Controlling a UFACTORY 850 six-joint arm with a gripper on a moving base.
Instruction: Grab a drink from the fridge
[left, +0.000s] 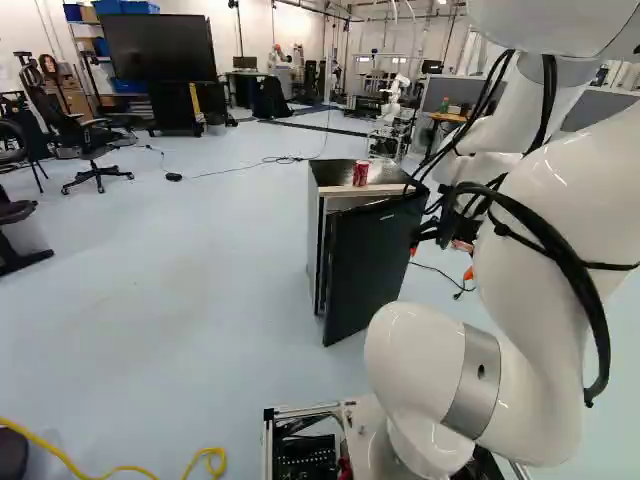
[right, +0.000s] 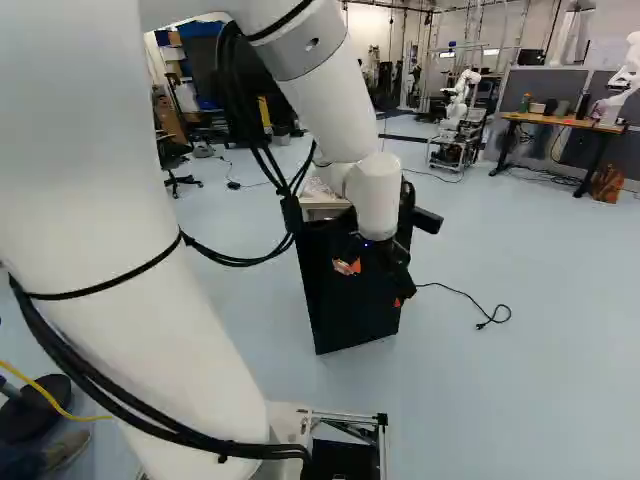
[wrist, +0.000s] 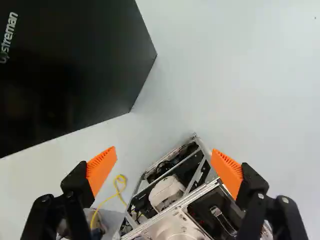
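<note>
In front of the black door, my gripper (right: 372, 284) shows in the right base view, tilted downward. The wrist view has the gripper (wrist: 164, 159) open, its orange pads wide apart with nothing held. Beyond one finger lies the dark door face (wrist: 65, 70), apart from both fingers. The small fridge (left: 315, 250) stands on the floor in the left base view, its black door (left: 372, 262) ajar and angled toward the base. A red can (left: 360, 173) rests on the fridge's top. The fridge's inside is hidden behind the door.
The base frame (wrist: 167, 192) shows beyond the fingers in the wrist view, with a yellow cable (wrist: 119, 186) beside it. A black cable (right: 462, 293) lies right of the fridge. Another robot (right: 458, 105) and a wooden table (right: 560, 122) stand farther back.
</note>
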